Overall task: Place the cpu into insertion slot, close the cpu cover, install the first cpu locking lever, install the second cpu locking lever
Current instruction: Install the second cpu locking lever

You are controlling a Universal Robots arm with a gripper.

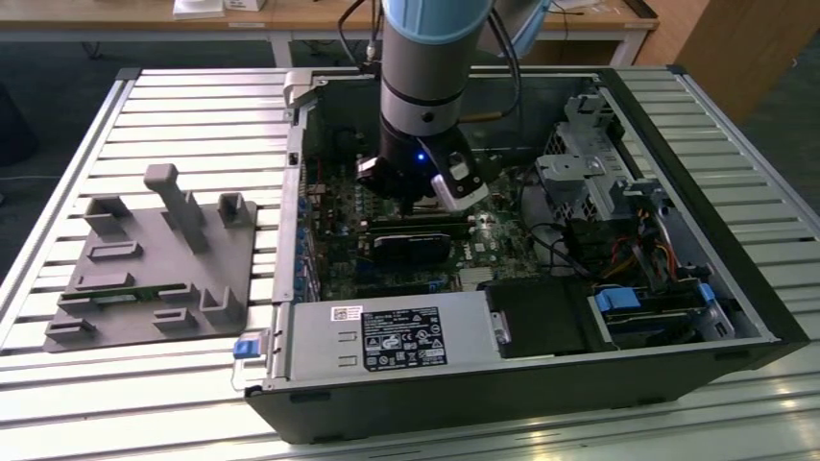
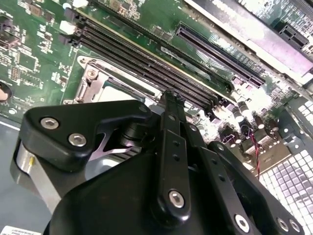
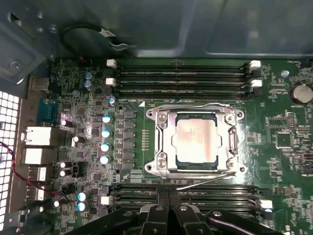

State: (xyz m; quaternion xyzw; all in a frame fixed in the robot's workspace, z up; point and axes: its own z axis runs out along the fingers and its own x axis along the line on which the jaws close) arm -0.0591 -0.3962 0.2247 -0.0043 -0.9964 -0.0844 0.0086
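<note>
The claw (image 3: 168, 208) has its fingers pressed together, holding nothing. Just past its tips, the cpu (image 3: 196, 142) sits in the insertion slot (image 3: 164, 169), with the cpu cover (image 3: 230, 142) seemingly shut over it.

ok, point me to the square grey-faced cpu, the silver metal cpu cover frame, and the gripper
square grey-faced cpu (image 3: 196, 142): first wrist view, centre of its metallic face.
silver metal cpu cover frame (image 3: 166, 142): first wrist view, its side bar beside the chip.
gripper (image 3: 169, 208): first wrist view, between the black fingertips.

exterior view high above open computer case (image 1: 717, 317); both wrist views close over its motherboard (image 3: 132, 105)
</note>
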